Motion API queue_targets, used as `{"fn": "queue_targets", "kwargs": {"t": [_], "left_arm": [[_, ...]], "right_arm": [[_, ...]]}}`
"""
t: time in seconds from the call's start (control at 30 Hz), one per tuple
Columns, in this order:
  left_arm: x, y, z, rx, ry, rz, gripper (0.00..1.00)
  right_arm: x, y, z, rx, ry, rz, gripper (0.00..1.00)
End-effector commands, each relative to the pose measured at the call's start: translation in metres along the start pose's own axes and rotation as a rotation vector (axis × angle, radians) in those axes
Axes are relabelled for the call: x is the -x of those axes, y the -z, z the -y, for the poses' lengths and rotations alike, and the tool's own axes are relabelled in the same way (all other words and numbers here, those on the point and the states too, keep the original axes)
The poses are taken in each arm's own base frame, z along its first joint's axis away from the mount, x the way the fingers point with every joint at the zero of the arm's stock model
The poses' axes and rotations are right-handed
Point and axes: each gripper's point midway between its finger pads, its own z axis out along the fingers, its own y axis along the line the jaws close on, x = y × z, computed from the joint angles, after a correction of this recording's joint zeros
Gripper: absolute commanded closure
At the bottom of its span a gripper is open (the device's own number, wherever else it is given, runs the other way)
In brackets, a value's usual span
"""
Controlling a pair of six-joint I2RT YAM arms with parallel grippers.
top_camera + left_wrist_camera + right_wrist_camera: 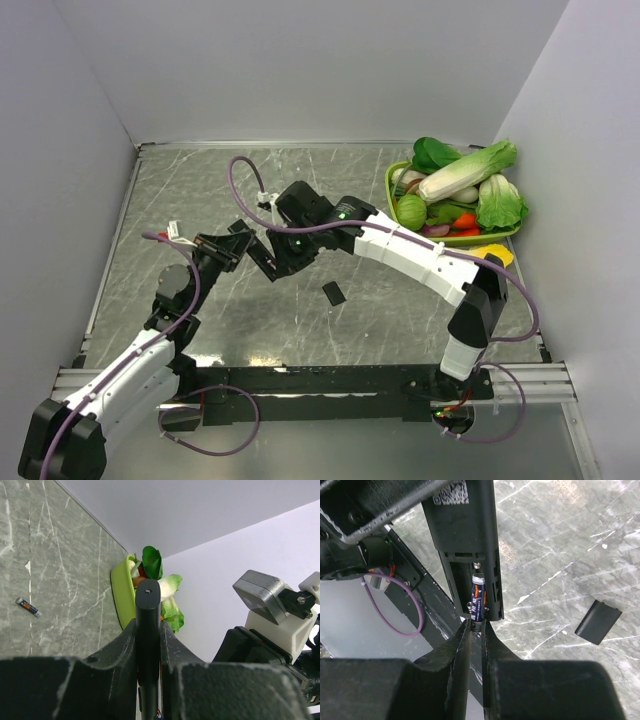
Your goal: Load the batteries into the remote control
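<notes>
My left gripper point(148, 626) is shut on the remote control point(148, 605), a slim black bar held edge-on above the table. The right wrist view shows the remote control point(467, 545) with its back open. One battery point(478, 597) stands lengthwise in the open compartment. My right gripper point(476, 624) is shut on that battery's near end. A second battery point(28, 607) lies loose on the marble table. From above, the left gripper point(228, 246) and right gripper point(266, 258) meet left of the table's middle.
The flat black cover piece point(598, 622) point(333, 292) lies on the table to the right of the grippers. A green basket point(395, 195) full of vegetables stands at the back right. White walls close in the table on three sides.
</notes>
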Motion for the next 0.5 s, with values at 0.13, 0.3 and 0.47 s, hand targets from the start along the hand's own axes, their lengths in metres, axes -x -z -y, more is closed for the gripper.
{"fn": "queue_targets", "kwargs": {"t": [0.13,0.3,0.47], "left_arm": [[0.0082,-0.0012,0.0239,-0.053,0.059,0.029,0.99],[0.0069,-0.0008,0.0223,-0.041,0.071,0.023,0.99],[0.0066,-0.0009,0.0230,-0.042,0.075,0.021,0.99]], "right_arm": [[0.0117,0.0025,-0.0033,-0.027,-0.018,0.020,0.95],[0.0119,0.0022,-0.0024,-0.034,-0.019,0.016,0.92],[0.0133,0.0031,-0.0030,-0.033,-0.014,0.018,0.85]]}}
